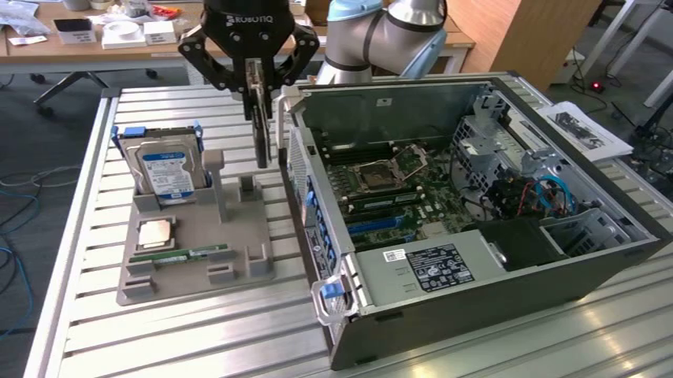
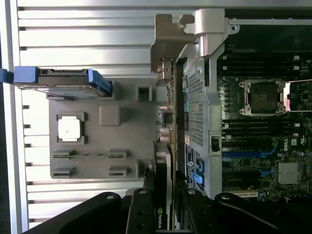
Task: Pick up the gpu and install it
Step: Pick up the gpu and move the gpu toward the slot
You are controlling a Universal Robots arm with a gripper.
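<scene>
GPU (image 1: 261, 134) hangs upright and edge-on in the gripper (image 1: 258, 83), which pinches it from both faces near its upper edge. The card sits in the air above the grey holder (image 1: 236, 260), just beside the outer wall of the case (image 1: 462, 260), on the exterior view's left of that wall. Its lower edge looks clear of the holder, close above a small slotted block there, though I cannot tell whether any gap remains.

In the wrist view the GPU (image 2: 163, 156) runs as a narrow dark strip away from the gripper (image 2: 163, 187), with its metal end bracket at the far end and a green logo on the part between the black fingers (image 2: 141, 209). The strip lies between the holder (image 2: 109, 163) and the perforated side of the case (image 2: 200, 102).

On the holder, a hard drive (image 1: 163, 169) with a blue label stands upright in its slot, a CPU (image 1: 156, 234) lies flat in a square recess, and a green memory stick (image 1: 189, 256) lies in a groove nearer the front. The drive (image 2: 63, 83), CPU (image 2: 69, 128) and stick (image 2: 90, 155) also show from the wrist.

The case lies open on the slatted bench (image 1: 189, 339), its motherboard (image 1: 389, 189) exposed with a bare socket (image 1: 377, 175) and blue slots.
</scene>
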